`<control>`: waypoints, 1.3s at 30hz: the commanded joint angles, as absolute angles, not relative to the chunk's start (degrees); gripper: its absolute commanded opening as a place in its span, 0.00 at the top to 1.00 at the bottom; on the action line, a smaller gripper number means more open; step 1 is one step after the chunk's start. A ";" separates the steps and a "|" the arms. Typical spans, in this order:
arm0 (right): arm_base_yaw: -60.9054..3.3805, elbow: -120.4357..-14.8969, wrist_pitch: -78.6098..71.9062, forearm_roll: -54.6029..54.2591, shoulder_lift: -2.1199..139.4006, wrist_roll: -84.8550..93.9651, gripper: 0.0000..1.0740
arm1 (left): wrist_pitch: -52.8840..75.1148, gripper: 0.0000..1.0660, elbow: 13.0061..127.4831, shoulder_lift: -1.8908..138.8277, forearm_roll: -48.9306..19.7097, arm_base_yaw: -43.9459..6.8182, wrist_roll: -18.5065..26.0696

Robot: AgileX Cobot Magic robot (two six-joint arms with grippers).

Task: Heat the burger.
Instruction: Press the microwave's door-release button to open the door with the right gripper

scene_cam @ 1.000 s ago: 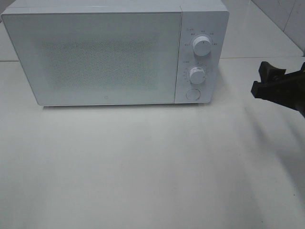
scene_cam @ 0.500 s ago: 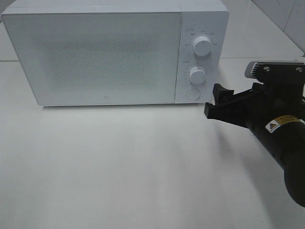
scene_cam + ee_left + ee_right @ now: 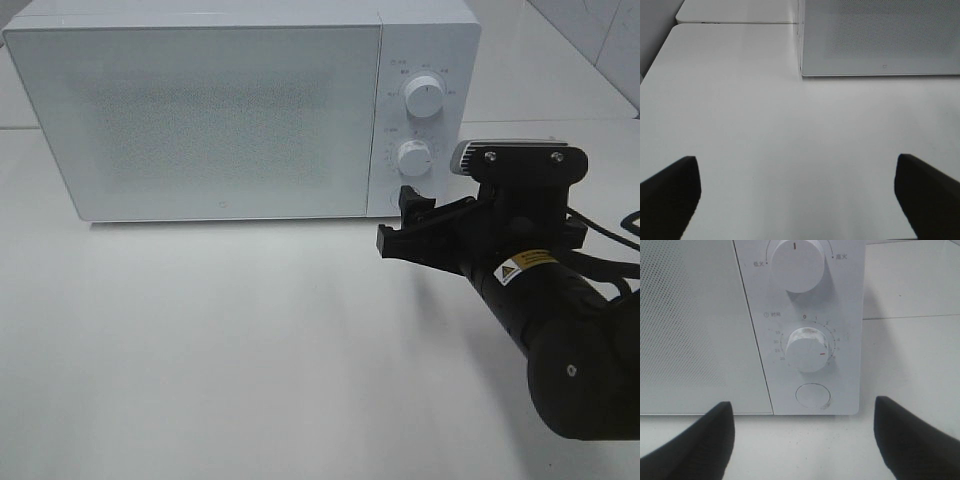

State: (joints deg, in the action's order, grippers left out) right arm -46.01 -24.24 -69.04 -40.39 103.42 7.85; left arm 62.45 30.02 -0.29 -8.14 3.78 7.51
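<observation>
No burger in view: not on the counter (image 3: 250, 350), not in either tool. The microwave (image 3: 220, 120) has its door (image 3: 200, 120) shut and the window is frosted, so I can't tell if it's inside; probably is. Right tool (image 3: 397, 220) sits at the control panel on the right, about level with the round button (image 3: 812, 395) under the timer knob (image 3: 807, 350). Its jaws are wide apart and hold nothing. Looks lined up to press the button or turn a knob. Left tool (image 3: 797, 195) hovers over the counter on the near side of the microwave's left end, spread wide and empty, likely just parked out of the way.
</observation>
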 commanded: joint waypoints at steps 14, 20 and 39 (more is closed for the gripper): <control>-46.29 -24.81 -72.42 -40.85 103.48 -34.72 0.53 | 61.88 0.08 30.02 -0.57 -8.31 3.90 7.39; -46.29 -24.81 -71.91 -40.85 103.48 -53.63 0.71 | 61.88 0.08 30.02 -0.57 -8.31 3.90 7.39; -46.18 -24.81 -61.76 -43.95 103.48 -76.83 1.00 | 61.88 0.08 30.02 -0.57 -8.31 3.90 7.39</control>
State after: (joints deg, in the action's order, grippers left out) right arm -46.29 -24.24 -62.40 -43.89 103.42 -76.60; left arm 62.45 30.02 -0.29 -8.14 3.78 7.45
